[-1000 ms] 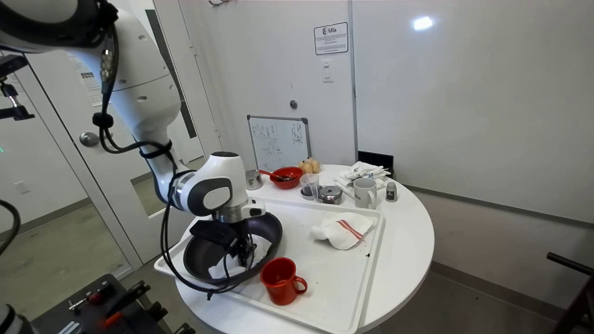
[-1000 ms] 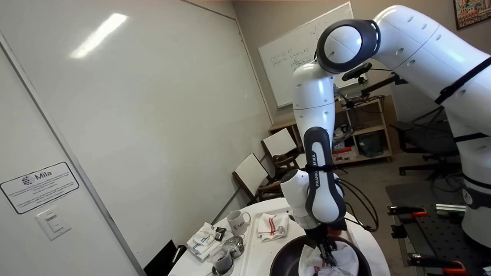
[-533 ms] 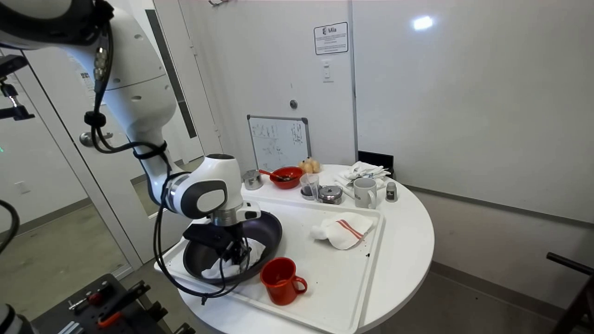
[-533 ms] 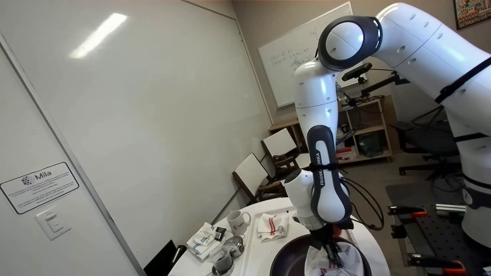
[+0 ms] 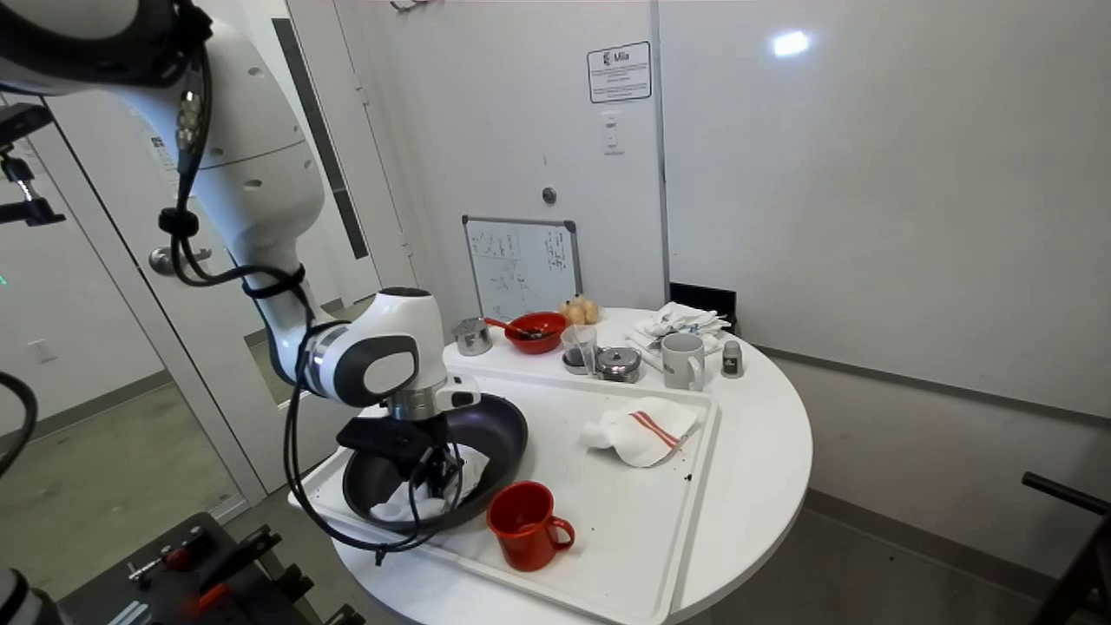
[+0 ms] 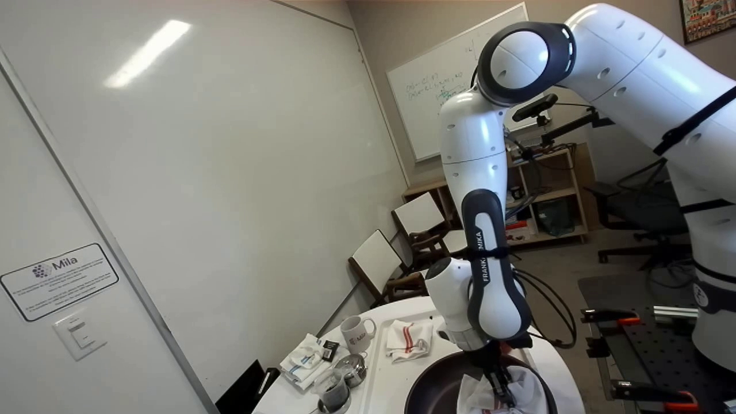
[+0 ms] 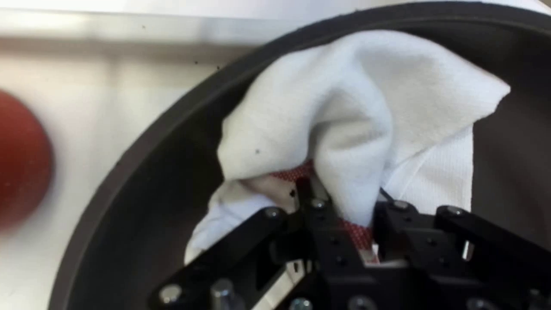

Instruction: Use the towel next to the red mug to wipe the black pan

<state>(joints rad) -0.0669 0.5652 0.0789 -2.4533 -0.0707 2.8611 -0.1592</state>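
gripper [image 7: 344, 200] points down into pan [image 7: 172, 193], pinching a fold of towel [image 7: 353, 99]. rest of towel lies bunched close around gripper. mug [image 5: 522, 534] stands upright just beside pan.

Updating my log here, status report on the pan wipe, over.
End effector shut on towel. Towel bunched inside pan. Red mug beside pan, apart; could hinder wide strokes.

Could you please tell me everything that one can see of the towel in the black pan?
The towel is white and looks like woven fabric, with parts of red stripes showing among its folds. It lies crumpled in the black pan, mostly bunched, though one flatter part with a straight edge spreads out. A small dark speck marks it. The gripper pinches a fold and hides part of it.
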